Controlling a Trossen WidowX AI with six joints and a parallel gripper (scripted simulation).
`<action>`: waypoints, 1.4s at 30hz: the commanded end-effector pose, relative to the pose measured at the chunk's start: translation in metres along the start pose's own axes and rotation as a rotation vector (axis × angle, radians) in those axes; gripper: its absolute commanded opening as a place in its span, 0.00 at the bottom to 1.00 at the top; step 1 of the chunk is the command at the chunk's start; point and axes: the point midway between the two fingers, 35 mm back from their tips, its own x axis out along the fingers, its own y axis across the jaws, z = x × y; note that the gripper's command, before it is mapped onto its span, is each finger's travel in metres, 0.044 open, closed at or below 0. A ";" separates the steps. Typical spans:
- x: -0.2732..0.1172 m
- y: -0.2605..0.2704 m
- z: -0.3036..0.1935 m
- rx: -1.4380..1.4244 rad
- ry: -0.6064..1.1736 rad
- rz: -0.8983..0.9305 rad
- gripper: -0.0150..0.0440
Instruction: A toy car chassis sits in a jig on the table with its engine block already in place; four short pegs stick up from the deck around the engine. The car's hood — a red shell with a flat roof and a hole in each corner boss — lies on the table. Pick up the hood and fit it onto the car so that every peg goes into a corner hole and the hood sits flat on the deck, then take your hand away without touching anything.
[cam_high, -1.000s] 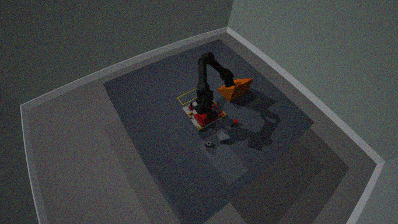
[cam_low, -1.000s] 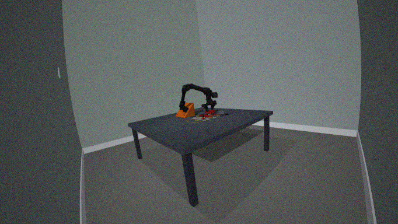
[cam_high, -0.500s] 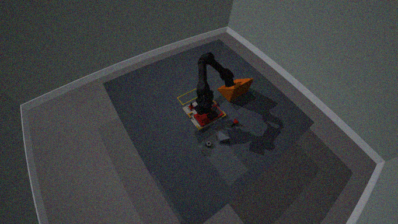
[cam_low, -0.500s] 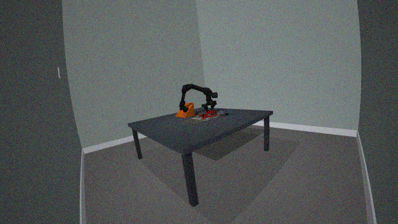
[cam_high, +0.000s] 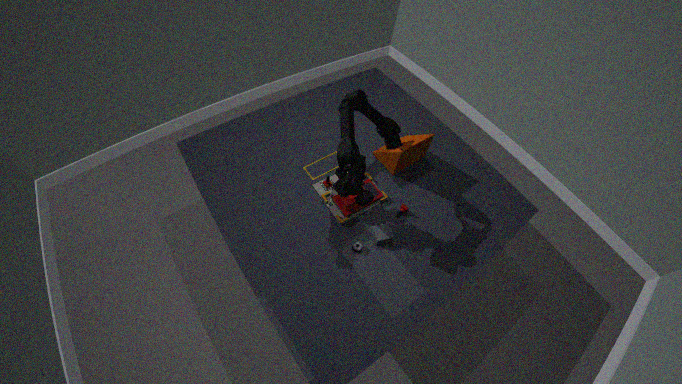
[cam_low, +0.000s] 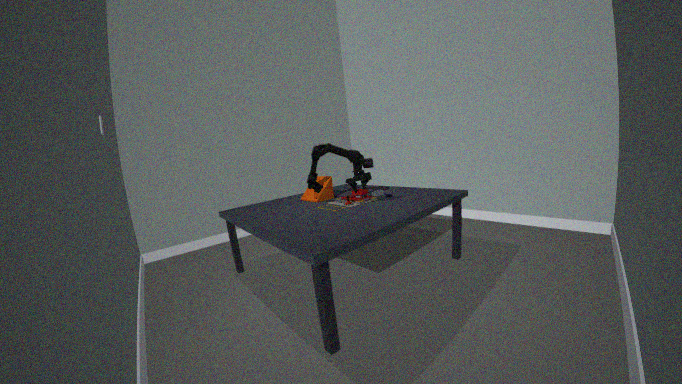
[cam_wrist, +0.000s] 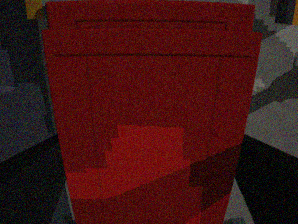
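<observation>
The hood (cam_high: 349, 202) (cam_low: 359, 192) (cam_wrist: 150, 90) is a red shell, and its flat roof fills most of the wrist view. My gripper (cam_high: 351, 194) (cam_low: 359, 188) (cam_wrist: 150, 141) is shut on the hood, with one dark finger on each side. The red chassis (cam_high: 376, 188) lies in the jig area directly under the gripper and hood. Seen from the side, the hood is low over the deck; whether it touches the deck is too small to tell. The engine block, the pegs and the corner holes are hidden by the hood and the arm.
An orange wedge-shaped block (cam_high: 411, 152) (cam_low: 320, 193) is the arm's base. A yellow outline (cam_high: 320, 160) lies beyond the pale board. A small red piece (cam_high: 403, 208), a grey block (cam_high: 378, 233) and a small pale ring (cam_high: 353, 247) lie on the dark table (cam_high: 280, 240) (cam_low: 320, 230).
</observation>
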 end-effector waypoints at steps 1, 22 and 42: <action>0.002 0.000 0.000 -0.004 -0.001 -0.004 0.25; 0.011 0.000 0.000 -0.004 -0.002 -0.004 0.25; 0.007 0.000 0.000 -0.004 -0.001 -0.003 0.25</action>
